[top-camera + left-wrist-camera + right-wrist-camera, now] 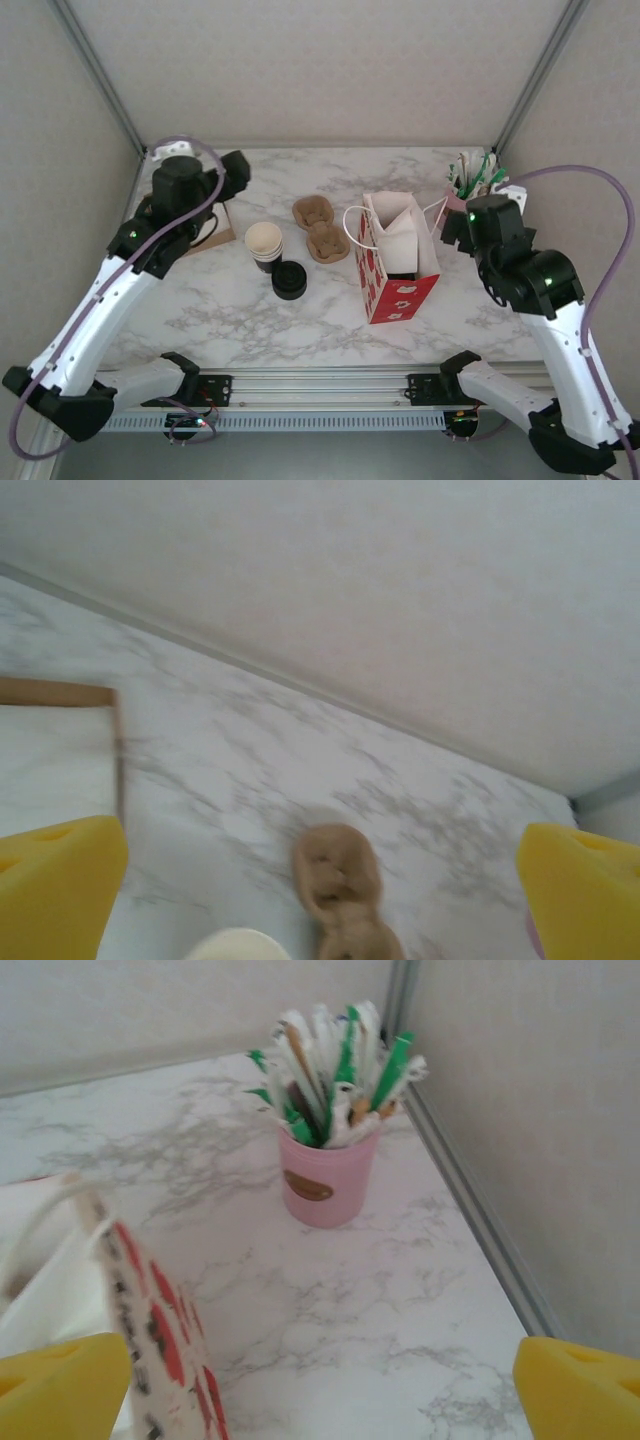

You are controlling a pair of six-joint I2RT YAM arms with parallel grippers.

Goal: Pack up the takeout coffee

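Now my left gripper [228,185] and right gripper [452,228] both gape empty; I should retreat gently without tipping the paper bag [400,292]

— Coffee shop, is it?
— More a robotics lab dressed as one. Plain wall panels [330,60] in a metal frame [100,70], robot arms [110,290] bolted to a rail [320,385]; just a marble counter [230,310] with paper cups [264,243], cup carriers [318,228], a pot of straws [328,1175].
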